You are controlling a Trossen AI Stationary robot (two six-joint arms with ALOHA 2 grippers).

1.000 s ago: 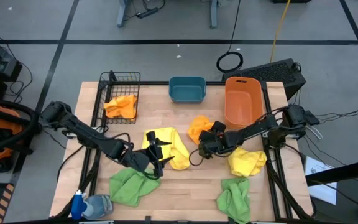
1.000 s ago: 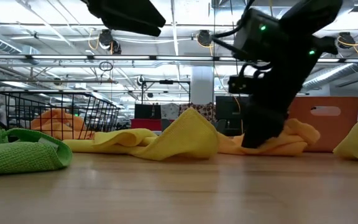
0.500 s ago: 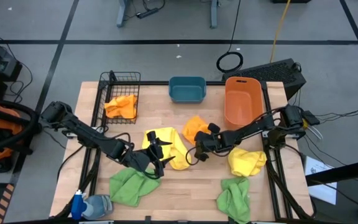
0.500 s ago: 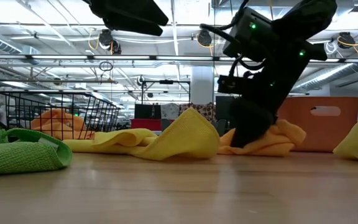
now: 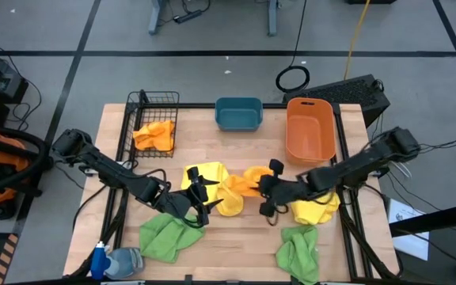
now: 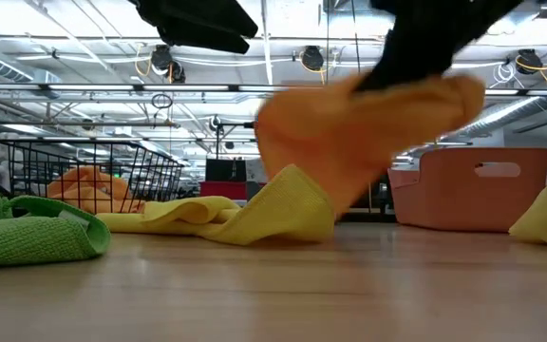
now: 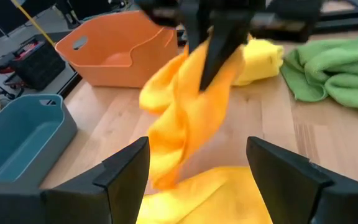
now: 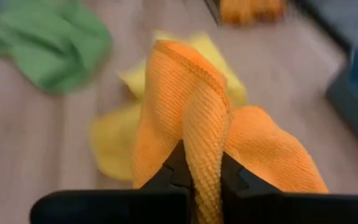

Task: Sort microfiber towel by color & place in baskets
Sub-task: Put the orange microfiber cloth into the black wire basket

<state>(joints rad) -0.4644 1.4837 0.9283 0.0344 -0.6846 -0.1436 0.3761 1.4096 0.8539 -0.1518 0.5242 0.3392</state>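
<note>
Right gripper [image 5: 267, 192], fingers clamped on the orange microfiber towel [image 5: 246, 184], has lifted it off the table since a moment ago; it hangs well short of the black wire-mesh basket [image 5: 155, 120]. Carry pending. Left gripper [image 5: 197, 192] waits spread over the yellow microfiber towel [image 5: 210, 176].

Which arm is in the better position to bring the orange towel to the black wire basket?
Probably the right. The right gripper is shut on the orange towel, lifted off the table. The left gripper is open over the yellow towel and holds nothing, though it is nearer the black wire basket.
</note>
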